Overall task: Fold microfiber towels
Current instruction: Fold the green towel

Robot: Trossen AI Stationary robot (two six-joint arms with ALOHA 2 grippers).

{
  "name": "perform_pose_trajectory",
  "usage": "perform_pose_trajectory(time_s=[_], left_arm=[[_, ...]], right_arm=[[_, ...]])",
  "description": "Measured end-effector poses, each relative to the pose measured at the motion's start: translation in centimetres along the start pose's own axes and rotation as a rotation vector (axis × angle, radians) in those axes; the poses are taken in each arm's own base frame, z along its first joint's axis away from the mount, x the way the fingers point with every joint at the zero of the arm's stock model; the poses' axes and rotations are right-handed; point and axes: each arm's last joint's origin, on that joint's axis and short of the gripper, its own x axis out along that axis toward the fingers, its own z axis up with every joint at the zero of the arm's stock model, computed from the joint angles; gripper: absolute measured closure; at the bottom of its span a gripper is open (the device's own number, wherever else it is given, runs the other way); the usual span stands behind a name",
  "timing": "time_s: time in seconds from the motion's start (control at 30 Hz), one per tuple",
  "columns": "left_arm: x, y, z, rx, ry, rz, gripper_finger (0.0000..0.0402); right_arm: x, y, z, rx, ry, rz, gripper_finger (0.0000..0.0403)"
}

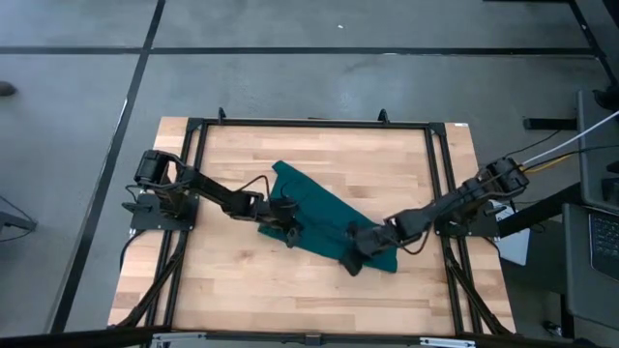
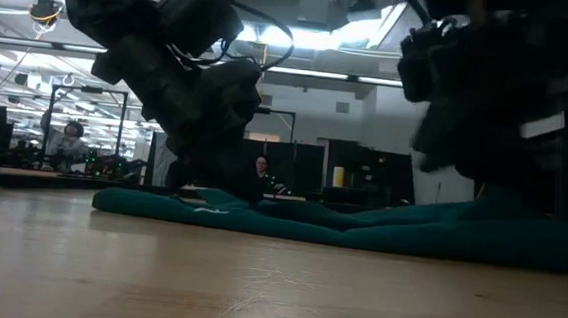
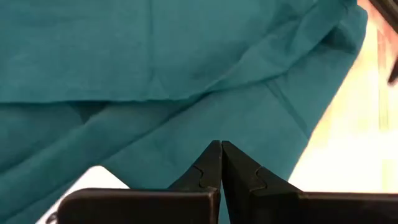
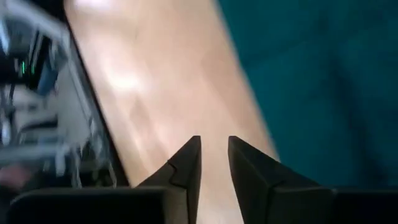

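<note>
The dark teal towel lies flat and slantwise on the wooden table, partly folded over itself, and shows as a low strip in the low view. My left gripper is shut and down on the towel's left side, close to the small white label. My right gripper is slightly open and low at the towel's near edge. In its wrist view the tips stand over bare wood, with the towel's edge just beside one finger. My left gripper has its shut fingertips on the cloth at the towel's left edge, near the label. The fingers slant down from the table's left. Whether they pinch one layer or several does not show. The towel lies slack on the table around them.
A black metal frame runs around the table. Bare wood lies toward the near edge and the far left corner. People and office furniture show in the room beyond the table.
</note>
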Motion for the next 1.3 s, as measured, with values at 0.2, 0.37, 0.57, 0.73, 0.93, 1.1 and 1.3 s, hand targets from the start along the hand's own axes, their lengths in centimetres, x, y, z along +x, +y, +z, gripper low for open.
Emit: perform_pose_trajectory(time_s=[0.2, 0.37, 0.57, 0.73, 0.93, 1.1, 1.3], left_arm=[[0.0, -0.8, -0.5, 0.009, 0.005, -0.027, 0.0399], [-0.1, -1.3, -1.1, 0.015, 0.008, -0.032, 0.04], [-0.2, -1.9, -1.8, 0.022, 0.014, -0.031, 0.04], [-0.3, -2.2, -2.2, 0.025, 0.018, -0.029, 0.0399], [-0.3, -2.2, -2.2, 0.025, 0.004, -0.017, 0.0399], [-0.3, -2.2, -2.1, 0.025, 0.0, -0.019, 0.04], [-0.3, -2.3, -2.2, 0.027, 0.001, -0.021, 0.04]], right_arm=[[-0.7, -2.4, 1.5, 0.035, -0.027, -0.214, 0.0348], [-1.3, -3.8, 0.9, 0.03, 0.067, -0.356, 0.0355], [-4.6, -3.7, 1.4, 0.031, 0.004, -0.415, 0.0341], [-8.2, -4.5, 1.0, 0.07, 0.012, -0.535, 0.0341], [-7.9, -3.1, 0.0, 0.064, 0.065, -0.405, 0.035], [-7.3, -3.2, -1.3, 0.062, 0.12, -0.446, 0.0351], [-6.7, -3.1, -1.9, 0.057, 0.128, -0.459, 0.0355]])
